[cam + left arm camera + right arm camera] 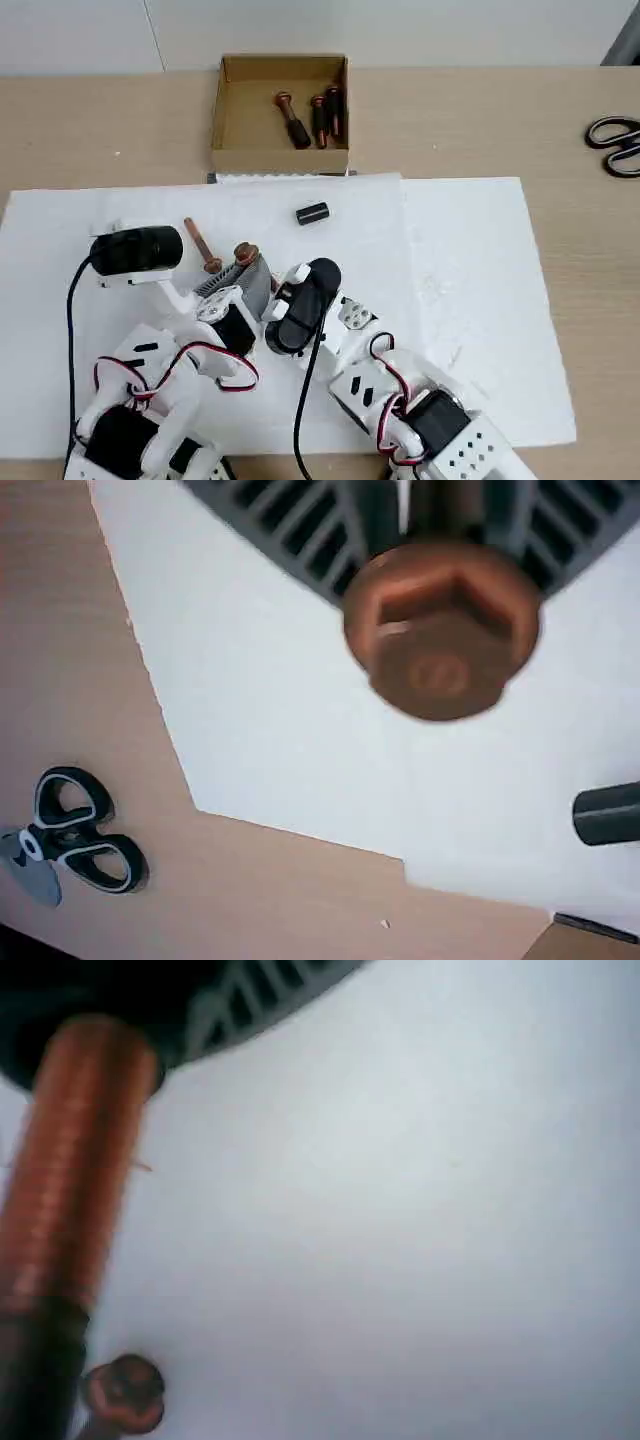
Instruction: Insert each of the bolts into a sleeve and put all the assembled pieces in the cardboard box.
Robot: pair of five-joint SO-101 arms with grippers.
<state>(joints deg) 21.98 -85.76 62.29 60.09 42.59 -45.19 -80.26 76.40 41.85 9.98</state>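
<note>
White sheet (470,260), left gripper (244,268) clamping bolt (246,253), 3 assemblies (320,118) in cardboard box (240,110)

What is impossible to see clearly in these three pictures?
- Left wrist view: the bolt hides its shaft behind its own head.
- Right wrist view: the copper shaft is blurred; its dark lower end is cut by the edge.
- High view: the assembled pieces in the cardboard box are too small to judge how bolts sit.
</note>
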